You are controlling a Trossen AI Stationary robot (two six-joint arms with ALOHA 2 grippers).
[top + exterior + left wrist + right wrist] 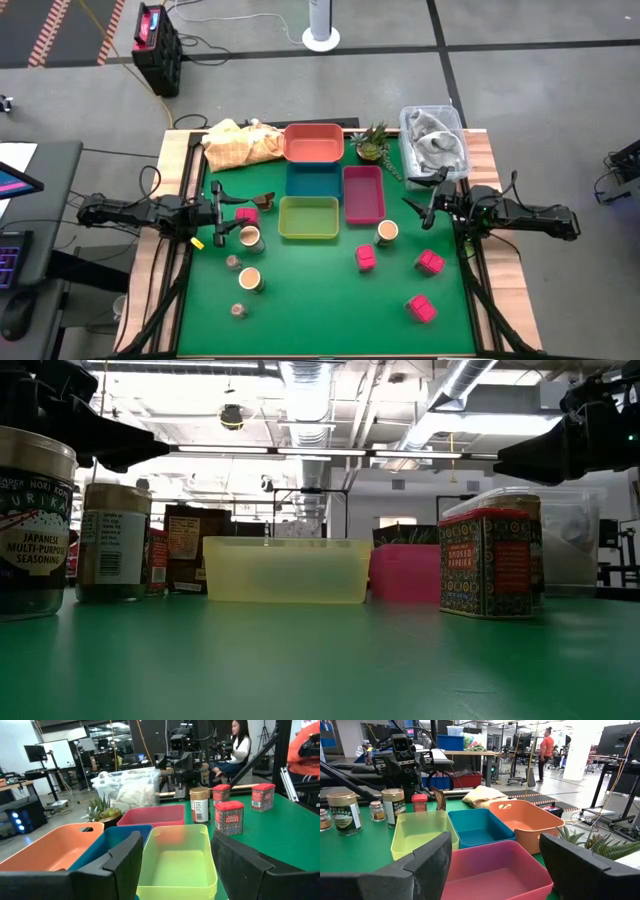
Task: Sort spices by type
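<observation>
Spices [366,257] stand scattered — pink tins, jars

In the low view, the big dark jar [33,525] at the near left carries a label reading "NORI KOM… FURIKA…" and, below that, "JAPANESE MULTI-PURPOSE SEASONING". The patterned red tin [490,555] on the right reads "SMOKED PAPRIKA". The label on the cream-topped jar [112,540] beside the dark jar and the print on the dark brown packet [186,548] behind it are too small to read.

Between the spread fingers [120,865] of the left gripper [175,870] lies the yellow-green tray [180,862]; three pink tins [229,817] stand beyond it.
</observation>
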